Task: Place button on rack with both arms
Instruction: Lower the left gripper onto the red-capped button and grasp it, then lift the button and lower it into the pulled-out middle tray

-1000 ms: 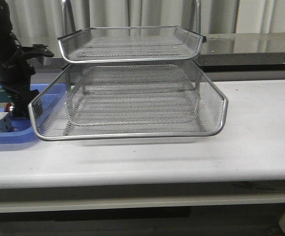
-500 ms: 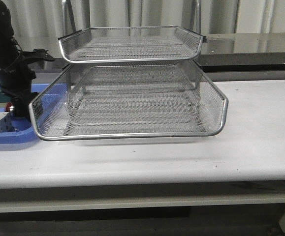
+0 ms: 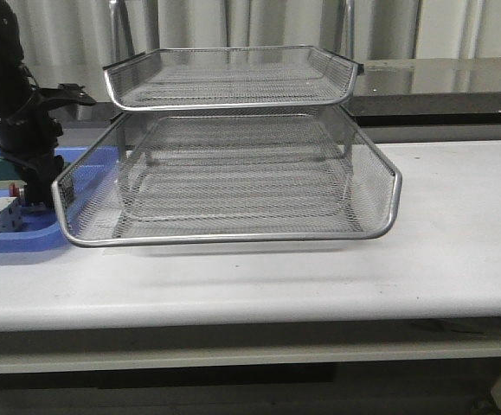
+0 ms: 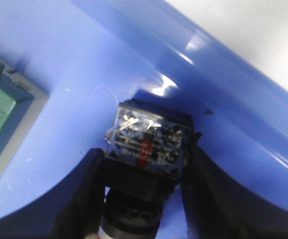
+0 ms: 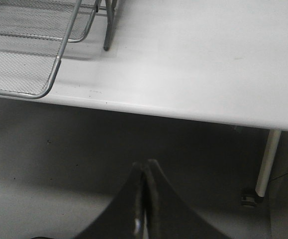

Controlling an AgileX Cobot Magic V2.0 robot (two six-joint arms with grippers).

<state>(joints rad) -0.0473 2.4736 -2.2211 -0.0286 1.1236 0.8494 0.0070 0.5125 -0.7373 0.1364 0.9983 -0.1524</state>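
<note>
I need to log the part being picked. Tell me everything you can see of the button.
The button sits between the left gripper fingers, both dark fingers pressed against its sides. Facing the wrist camera is its translucent rear block with metal terminals and a red mark; a black body runs below. It is over the blue tray. In the front view only a small red head shows beside the arm.

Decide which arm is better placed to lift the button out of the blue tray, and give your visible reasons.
Left. Its tool already straddles the button in the blue tray. The right tool hangs shut beyond the table's edge, away from the tray.
</note>
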